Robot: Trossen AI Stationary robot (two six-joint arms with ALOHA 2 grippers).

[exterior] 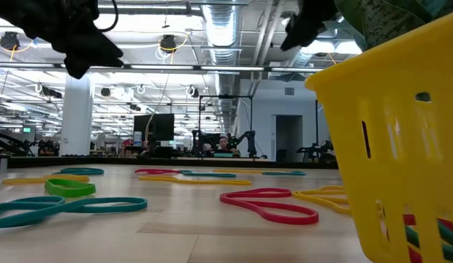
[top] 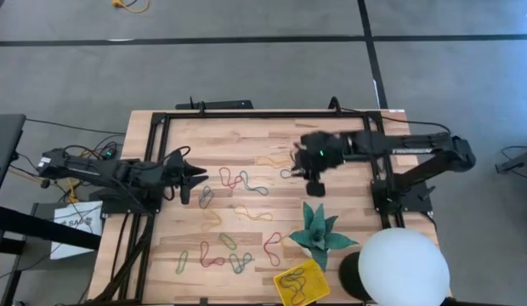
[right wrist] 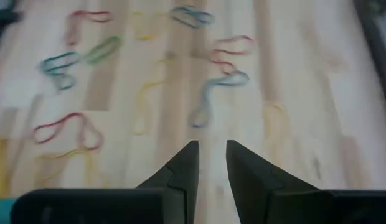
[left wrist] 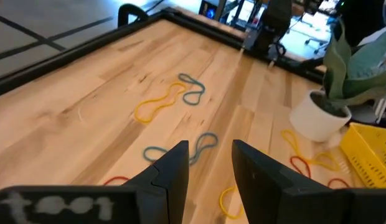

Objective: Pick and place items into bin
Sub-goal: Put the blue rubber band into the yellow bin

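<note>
The right gripper (top: pixel 315 188) is hanging over the wooden table (top: pixel 246 136) with its fingers a little apart, holding nothing. A blue loop (right wrist: pixel 213 96) is lying just ahead of its fingers, with a red loop (right wrist: pixel 230 47) beyond that. The yellow bin (top: pixel 302 282) is sitting well apart from this gripper, past the potted plant (top: pixel 318 229). The left gripper (top: pixel 194 181) is waiting, fingers apart, a blue loop (left wrist: pixel 180 152) just ahead

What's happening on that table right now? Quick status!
Left gripper open, empty, above loops at table's left. Right gripper open, empty, over table's middle. Yellow bin holds a few loops; many loops on the table. Potted plant beside the bin.
</note>
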